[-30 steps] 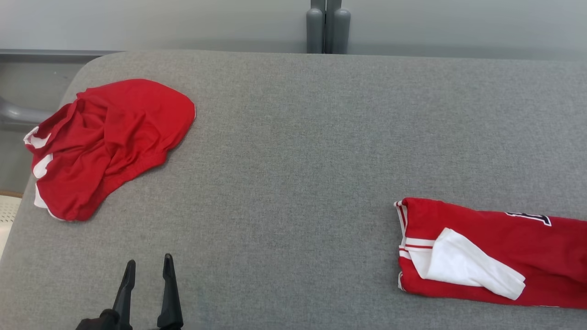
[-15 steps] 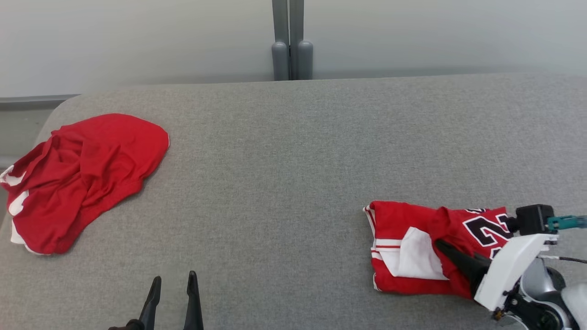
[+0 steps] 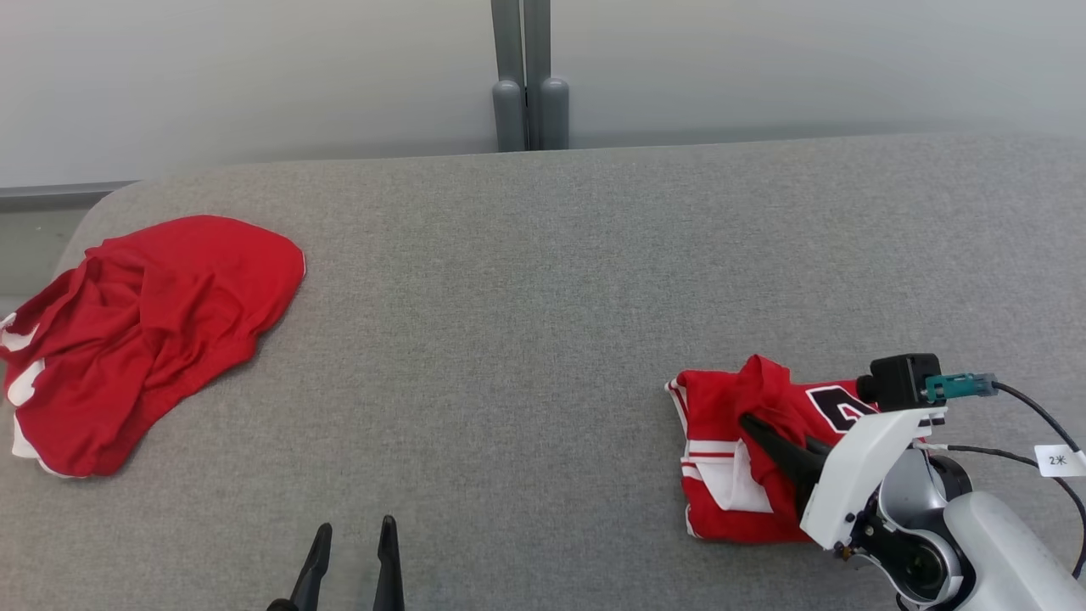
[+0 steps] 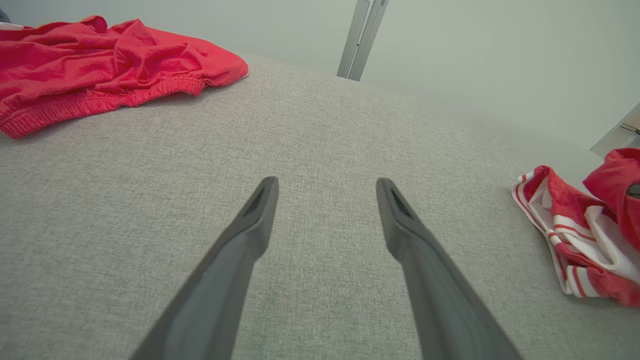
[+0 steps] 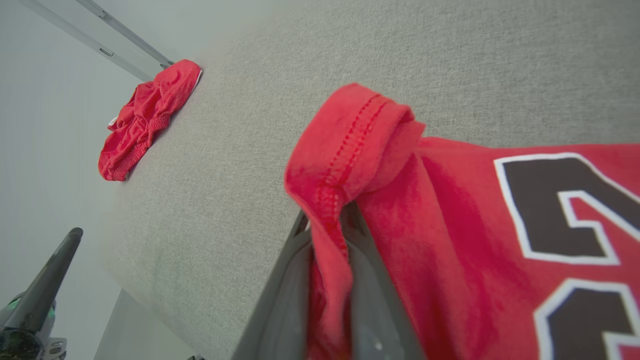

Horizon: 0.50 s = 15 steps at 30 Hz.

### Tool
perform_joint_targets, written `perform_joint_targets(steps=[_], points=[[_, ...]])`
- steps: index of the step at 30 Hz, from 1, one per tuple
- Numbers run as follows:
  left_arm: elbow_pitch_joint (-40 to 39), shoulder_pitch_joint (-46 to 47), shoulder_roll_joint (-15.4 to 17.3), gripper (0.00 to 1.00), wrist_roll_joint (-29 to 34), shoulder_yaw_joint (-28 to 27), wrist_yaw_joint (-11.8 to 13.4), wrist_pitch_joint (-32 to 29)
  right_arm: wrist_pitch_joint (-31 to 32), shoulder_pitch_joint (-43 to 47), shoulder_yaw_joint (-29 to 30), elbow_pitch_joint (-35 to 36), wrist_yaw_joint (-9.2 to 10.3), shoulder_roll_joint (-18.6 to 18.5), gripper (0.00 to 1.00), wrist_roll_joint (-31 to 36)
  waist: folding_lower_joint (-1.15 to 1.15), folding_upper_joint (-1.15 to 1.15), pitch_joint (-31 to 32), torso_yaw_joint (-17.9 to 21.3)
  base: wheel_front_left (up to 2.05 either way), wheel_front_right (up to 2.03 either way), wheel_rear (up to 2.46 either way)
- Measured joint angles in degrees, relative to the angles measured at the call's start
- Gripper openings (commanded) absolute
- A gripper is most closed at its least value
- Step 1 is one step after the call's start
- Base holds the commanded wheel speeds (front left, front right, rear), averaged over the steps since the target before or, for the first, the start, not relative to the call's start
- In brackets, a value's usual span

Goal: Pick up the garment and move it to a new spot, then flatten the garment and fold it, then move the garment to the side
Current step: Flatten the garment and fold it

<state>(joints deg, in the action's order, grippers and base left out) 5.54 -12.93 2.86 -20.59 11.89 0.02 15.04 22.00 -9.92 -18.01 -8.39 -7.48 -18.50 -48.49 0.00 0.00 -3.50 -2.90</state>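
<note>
On the table [image 3: 509, 339], shorts [image 3: 144, 339] lie left, jersey [image 3: 721, 400] right.

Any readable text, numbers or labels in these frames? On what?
"2": black, white-edged numeral on the red folded jersey, partly covered; further digits unreadable.
"2" plus a blurred mark: small white tag at the head view's right edge.
Nothing else legible.

The jersey [image 3: 717, 407] is red with white stripes, a white panel and black numerals edged white; the shorts [image 3: 144, 331] are red with white trim; the counter [image 3: 509, 339] is heathered grey.
</note>
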Motion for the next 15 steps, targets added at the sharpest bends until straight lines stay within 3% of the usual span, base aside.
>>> perform_joint_targets(steps=[10, 11, 12, 13, 14, 15], points=[[0.27, 0.14, 0.0, 1.0, -0.05, 1.6, 0.44, 0.0, -1.82, -2.92, -3.04, -2.87, 0.01, 2.88, 0.0, 0.58, 0.0, 0.0, -0.95, 0.08, 0.0, 0.0, 0.0], [0.3, 0.16, 0.0, 1.0, -0.01, 1.59, 0.43, 0.0, -2.03, -3.22, -3.13, -3.23, 0.01, 3.13, 0.11, 0.74, 0.0, 0.0, -1.01, 0.11, 0.0, 0.0, 0.0], [0.31, 0.21, 0.0, 1.0, 0.0, 1.56, 0.42, 0.0, -2.47, -3.46, -3.37, -3.46, 0.01, 3.28, 0.4, 0.87, 0.0, 0.0, -1.07, 0.12, 0.0, 0.0, 0.0], [0.32, 0.25, 0.0, 1.0, 0.0, 1.52, 0.42, 0.0, -2.86, -3.63, -3.59, -3.78, 0.01, 3.46, 0.9, 1.07, 0.0, 0.0, -1.12, 0.14, 0.0, 0.0, 0.0], [0.34, 0.27, 0.0, 1.0, 0.0, 1.47, 0.42, 0.0, -3.16, -3.74, -3.78, -4.11, 0.0, 3.57, 1.0, 1.27, 0.0, 0.0, -1.16, 0.14, 0.0, 0.0, 0.0], [0.36, 0.29, 0.0, 1.0, 0.0, 1.44, 0.42, 0.0, -3.48, -3.82, -3.88, -4.38, 0.0, 3.61, 1.0, 1.42, 0.0, 0.0, -1.16, 0.14, 0.0, 0.0, 0.0]])
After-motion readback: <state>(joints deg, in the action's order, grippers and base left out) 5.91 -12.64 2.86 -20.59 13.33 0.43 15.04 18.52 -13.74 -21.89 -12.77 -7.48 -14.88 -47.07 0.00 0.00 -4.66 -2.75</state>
